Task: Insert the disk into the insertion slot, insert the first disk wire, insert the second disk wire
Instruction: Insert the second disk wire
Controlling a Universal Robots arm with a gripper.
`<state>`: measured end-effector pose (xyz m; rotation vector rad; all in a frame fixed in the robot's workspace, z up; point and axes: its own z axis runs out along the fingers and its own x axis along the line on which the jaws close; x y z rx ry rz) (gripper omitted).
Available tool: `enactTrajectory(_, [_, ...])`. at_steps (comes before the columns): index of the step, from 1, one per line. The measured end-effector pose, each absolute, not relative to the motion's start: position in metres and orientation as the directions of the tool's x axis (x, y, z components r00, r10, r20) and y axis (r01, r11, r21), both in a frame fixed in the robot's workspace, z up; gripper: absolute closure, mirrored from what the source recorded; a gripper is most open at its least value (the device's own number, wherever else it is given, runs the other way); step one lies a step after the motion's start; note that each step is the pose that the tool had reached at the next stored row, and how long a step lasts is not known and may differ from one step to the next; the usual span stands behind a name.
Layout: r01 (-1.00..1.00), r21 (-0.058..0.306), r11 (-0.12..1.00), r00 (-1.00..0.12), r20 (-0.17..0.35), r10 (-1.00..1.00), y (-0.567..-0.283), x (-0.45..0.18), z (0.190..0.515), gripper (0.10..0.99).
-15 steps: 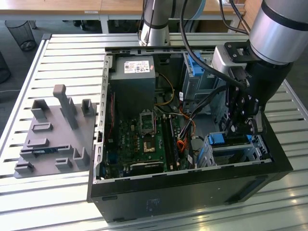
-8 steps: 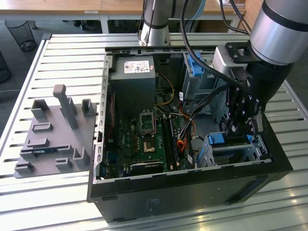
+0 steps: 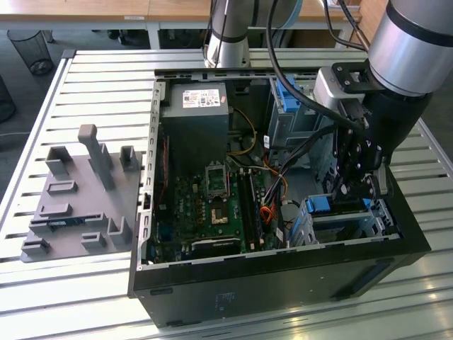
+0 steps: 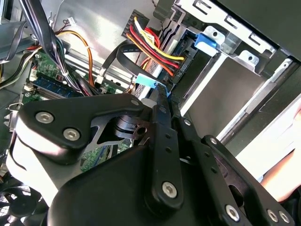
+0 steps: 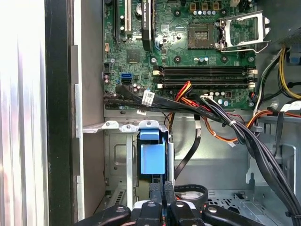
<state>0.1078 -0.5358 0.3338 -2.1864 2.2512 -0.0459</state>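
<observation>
Snagging is what we are worrying about most. The gripper [image 5: 162,187] is hanging low in the corner of the case, its fingers clenched on what we are taking to be the disk wire [image 4: 145,81], a flat black cable ending in a light-blue plug. The disk [image 5: 153,157] is looking already seated in the insertion slot [image 5: 115,160], with the blue end of its carrier facing the fingertips and just beside them.

The black cable bundle [image 5: 225,123] is draping across the case between the motherboard [image 5: 188,42] and the cage. The red and yellow power wires [image 4: 155,44] are crowding the back of the disk too (right where the plug is heading). We are judging that a slight tilt of the plug could be jamming it against the socket's rim, or that a finger could be hooking one of those wires and dragging it.

Room is running tight. The case wall [image 5: 59,117] is closing off one side, and the cage's sheet-metal edges are flanking the carrier closely. In the exterior view the gripper [image 3: 357,188] is sitting near the case's corner toward that view's right, so we are seeing free space mainly upward and back over the board.
</observation>
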Motion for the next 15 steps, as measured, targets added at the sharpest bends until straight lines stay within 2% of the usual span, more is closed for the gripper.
enactTrajectory(15, [-0.999, -0.023, 0.034, -0.035, 0.018, -0.999, -0.5361, 0.1079, 0.33, 0.945])
